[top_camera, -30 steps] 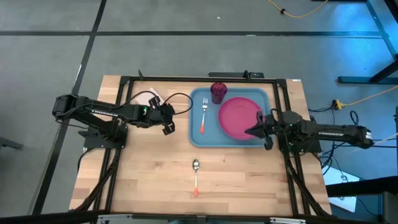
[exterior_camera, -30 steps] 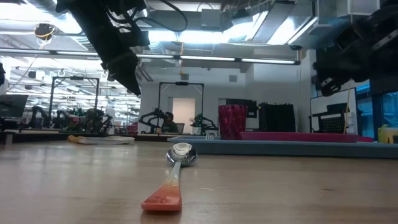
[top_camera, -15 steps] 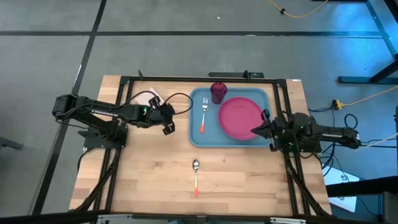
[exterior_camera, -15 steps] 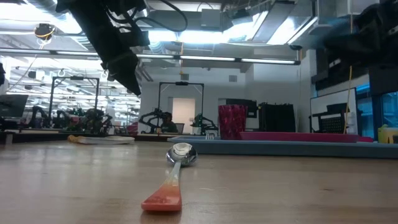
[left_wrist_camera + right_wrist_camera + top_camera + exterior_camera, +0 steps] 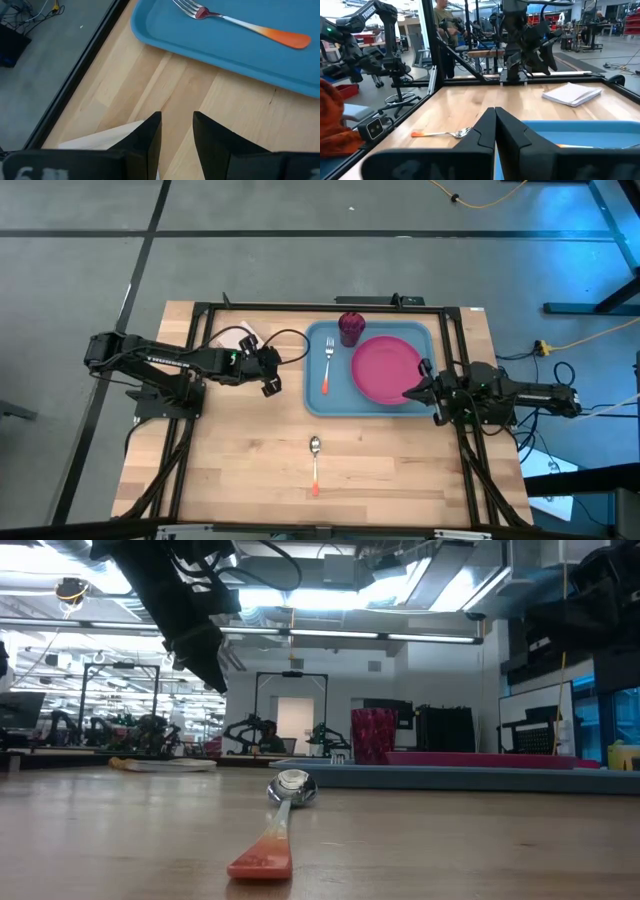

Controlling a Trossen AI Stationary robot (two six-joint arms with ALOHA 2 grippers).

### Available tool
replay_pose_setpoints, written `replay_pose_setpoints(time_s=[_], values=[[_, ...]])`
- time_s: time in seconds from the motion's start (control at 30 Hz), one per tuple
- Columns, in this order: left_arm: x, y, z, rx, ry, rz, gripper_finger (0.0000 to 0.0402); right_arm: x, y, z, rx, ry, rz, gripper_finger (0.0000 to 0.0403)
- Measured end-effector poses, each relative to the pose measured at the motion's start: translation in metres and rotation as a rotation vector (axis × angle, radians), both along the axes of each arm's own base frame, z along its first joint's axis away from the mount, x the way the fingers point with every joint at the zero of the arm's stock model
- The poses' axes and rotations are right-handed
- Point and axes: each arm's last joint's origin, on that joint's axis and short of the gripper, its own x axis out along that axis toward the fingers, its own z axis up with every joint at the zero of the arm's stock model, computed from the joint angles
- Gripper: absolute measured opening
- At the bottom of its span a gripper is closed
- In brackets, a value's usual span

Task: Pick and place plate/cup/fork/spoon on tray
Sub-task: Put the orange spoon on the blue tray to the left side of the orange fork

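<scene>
The light-blue tray [image 5: 318, 395] lies at the table's far right. On it are the pink plate [image 5: 385, 368], the dark red cup [image 5: 350, 328], standing upright, and the fork [image 5: 327, 366]. The spoon [image 5: 315, 463] lies on the bare wood nearer the front edge, bowl toward the tray; it also shows in the low view [image 5: 280, 815]. My right gripper [image 5: 408, 392] is shut and empty above the plate's right rim. My left gripper [image 5: 272, 388] hangs left of the tray, fingers slightly apart [image 5: 177, 132], empty.
A white napkin [image 5: 236, 340] lies at the far left, under my left arm. A black frame [image 5: 200, 315] borders the table. Bare wood surrounds the spoon. The room behind holds other robot stations and a person [image 5: 441, 17].
My right arm has drawn back toward the table's right edge and risen a little; its gripper has stayed over the plate's right rim. The tableware has not moved.
</scene>
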Motion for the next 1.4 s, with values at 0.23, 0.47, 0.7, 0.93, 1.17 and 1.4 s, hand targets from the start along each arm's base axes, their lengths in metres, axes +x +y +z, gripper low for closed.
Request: replay_pose_setpoints(time_s=[0.23,0.47,0.7,0.93,1.17,1.4], values=[[0.0,0.0,0.0,0.0,0.0,0.0,0.0104,0.0,0.0,0.0,0.0,0.0,0.0,0.001],[0.0,0.0,0.0,0.0,0.0,0.0,0.0104,0.0,0.0,0.0,0.001,0.0,0.001,0.001],[0.004,0.0,0.003,0.001,-0.05,0.0,0.0104,0.0,0.0,0.0,0.0,-0.001,0.001,0.001],[0.018,-0.002,0.014,-0.068,-0.265,-0.035,0.0104,0.0,0.0,0.0,0.0,-0.001,0.001,0.001],[0.023,-0.015,0.017,-0.273,-0.38,-0.073,0.0104,0.0,0.0,0.0,0.001,-0.001,0.001,0.001],[0.038,-0.039,0.04,-0.559,-0.69,-0.223,0.0104,0.0,0.0,0.0,0.0,-0.001,0.001,0.001]])
